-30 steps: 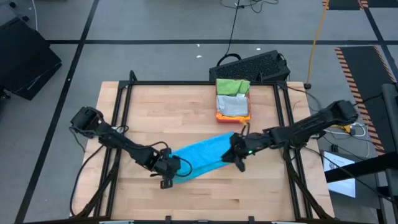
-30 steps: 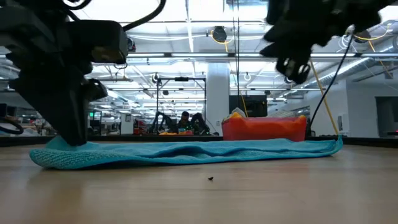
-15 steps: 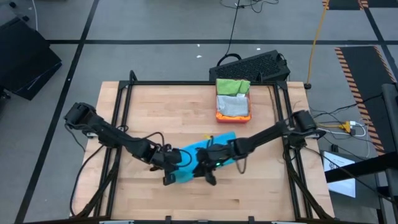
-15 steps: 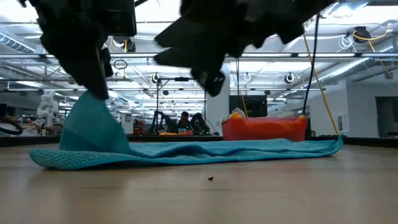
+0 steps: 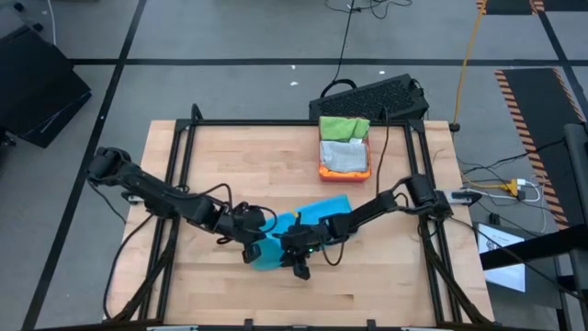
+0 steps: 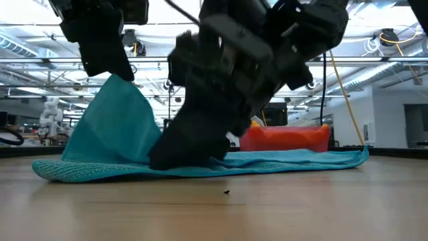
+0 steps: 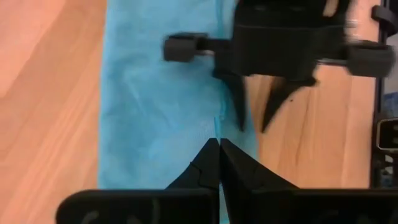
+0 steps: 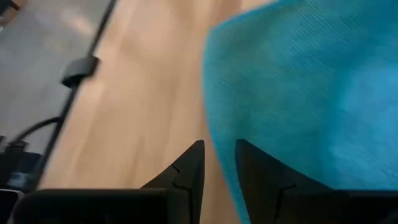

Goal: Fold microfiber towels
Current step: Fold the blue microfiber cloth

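Wooden table (image 5: 276,156) inside a black frame, seen from above; both arms are reaching in over its near-centre.

Bright blue microfiber towel (image 5: 308,221) is lying mid-table, long and narrow, already doubled by the look of it. Its left end is being lifted: in the low view a blue peak is rising off the table while the rest is lying flat.

Orange-red tray (image 5: 344,167) is sitting well apart at the far edge, holding a bright green cloth (image 5: 344,127) and a grey one (image 5: 345,158).

Left gripper (image 7: 219,144) is pinching the towel edge, fingers pressed tight together on the cloth. Right gripper (image 5: 296,259) is working just beside it at the same end; its fingers (image 8: 186,167) are standing a little apart with blue cloth right against them, but whether cloth is caught between them I cannot tell.

Step in hand, as I judge it: bringing the left end over for the next fold. Next move calls for carrying the raised end across toward the far end, edges aligned, then letting go.
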